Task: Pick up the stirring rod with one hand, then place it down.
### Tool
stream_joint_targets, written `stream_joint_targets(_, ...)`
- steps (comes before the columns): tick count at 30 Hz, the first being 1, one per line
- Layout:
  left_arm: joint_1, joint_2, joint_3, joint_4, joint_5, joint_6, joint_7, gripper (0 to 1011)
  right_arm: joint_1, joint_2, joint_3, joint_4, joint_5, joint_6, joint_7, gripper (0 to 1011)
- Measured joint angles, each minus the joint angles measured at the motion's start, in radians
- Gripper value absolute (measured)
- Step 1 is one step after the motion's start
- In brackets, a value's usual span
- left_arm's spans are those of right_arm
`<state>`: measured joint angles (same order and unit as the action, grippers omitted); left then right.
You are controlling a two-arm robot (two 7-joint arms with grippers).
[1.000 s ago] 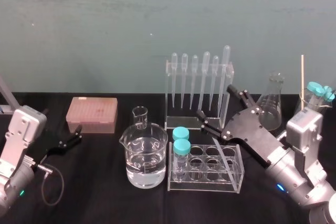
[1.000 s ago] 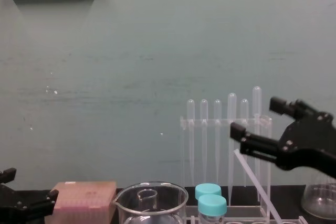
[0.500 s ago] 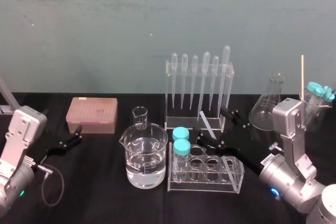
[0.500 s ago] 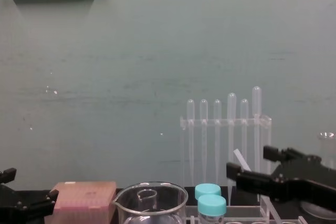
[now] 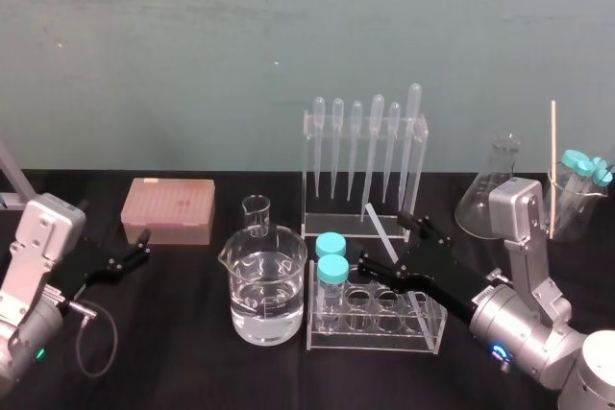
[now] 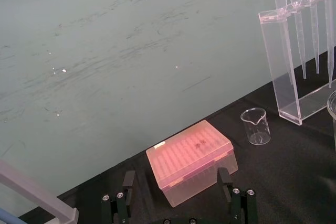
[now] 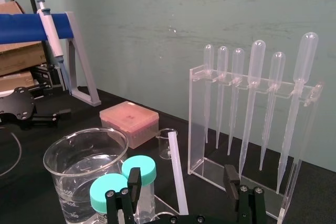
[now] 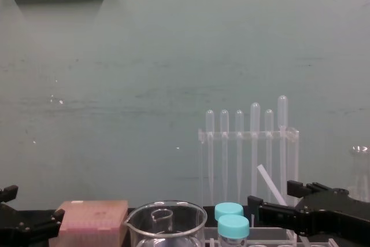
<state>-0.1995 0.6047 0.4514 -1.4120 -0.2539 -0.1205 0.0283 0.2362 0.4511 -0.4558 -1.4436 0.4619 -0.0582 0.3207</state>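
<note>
Stirring rod (image 7: pixel 175 156) leans with its lower end in the clear tube rack (image 5: pixel 375 335), its top tilted toward the pipette stand (image 5: pixel 363 165) behind. Two blue-capped tubes (image 5: pixel 332 261) stand at the rack's left end. The large beaker (image 5: pixel 266 290) beside it holds clear liquid. Right gripper (image 7: pixel 182 174) reaches low over the rack, fingers spread wide either side of the rod, not touching it. Left gripper (image 6: pixel 178 203) sits spread open near the pink tip box (image 6: pixel 190 158).

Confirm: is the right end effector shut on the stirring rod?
No: in the right wrist view the right end effector is open, a finger on either side of the stirring rod, neither touching it.
</note>
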Motion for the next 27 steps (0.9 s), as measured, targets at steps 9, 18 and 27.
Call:
stream_joint_targets(9,0.000,0.000,0.000,0.000,0.000,0.000,0.000,1000,-0.001,0.002,-0.001,-0.002,0.000,-0.005,0.000,1003)
stream_joint_targets(18,0.000,0.000,0.000,0.000,0.000,0.000,0.000,1000,-0.002,0.003,-0.002,-0.004,-0.001,-0.008,0.000,813)
stream_joint_targets(27,0.000,0.000,0.000,0.000,0.000,0.000,0.000,1000,-0.002,0.004,-0.002,-0.005,-0.001,-0.009,-0.001,540)
